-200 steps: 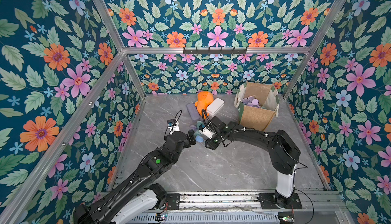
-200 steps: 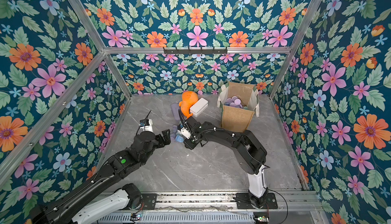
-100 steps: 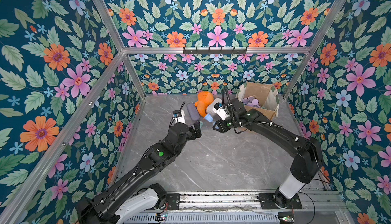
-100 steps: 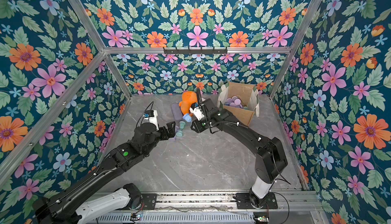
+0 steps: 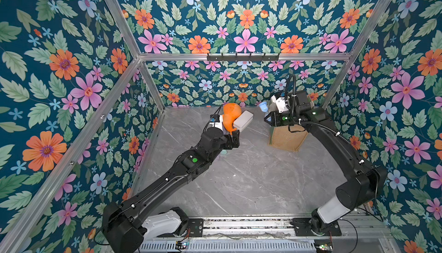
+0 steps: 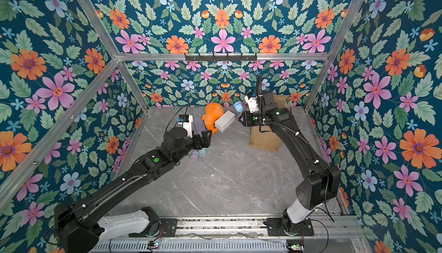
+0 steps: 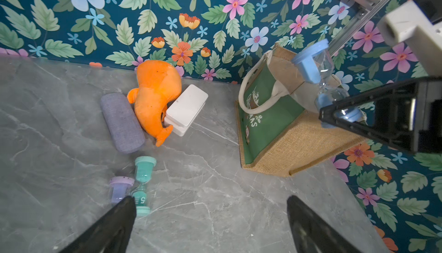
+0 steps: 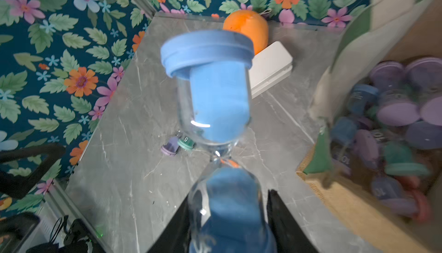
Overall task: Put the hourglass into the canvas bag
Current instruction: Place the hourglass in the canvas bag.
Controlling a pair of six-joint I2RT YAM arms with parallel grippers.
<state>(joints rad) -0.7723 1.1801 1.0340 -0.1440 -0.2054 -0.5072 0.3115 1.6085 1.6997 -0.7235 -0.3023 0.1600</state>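
- Right gripper: jaws a little under half open, clamped on the lower bulb of the blue hourglass, one finger on each side of the glass close to the bottom cap.
- Hold: the upper bulb and top cap project free beyond the fingertips. The piece hangs tilted, not upright.
- Handling, as judged: light and rigid, with a clear, smooth wall that is likely slippery and breakable. The plastic end caps or the narrow waist would give a surer purchase than the bulb. Present grip looks adequate for a short carry. Squeezing harder is not advised.
- Position of hourglass: in the air at the rim of the bag, on the side facing the plush. It is not yet over the mouth.
- Bag: stands on the table against the far right corner, mouth open, already holding many hourglasses. A drop onto them risks glass striking glass, so a low release is indicated.
- Left gripper: jaws wide apart, holding nothing, above the table.
- Beneath it: a teal hourglass and a purple hourglass lie side by side on the table, not yet bagged.
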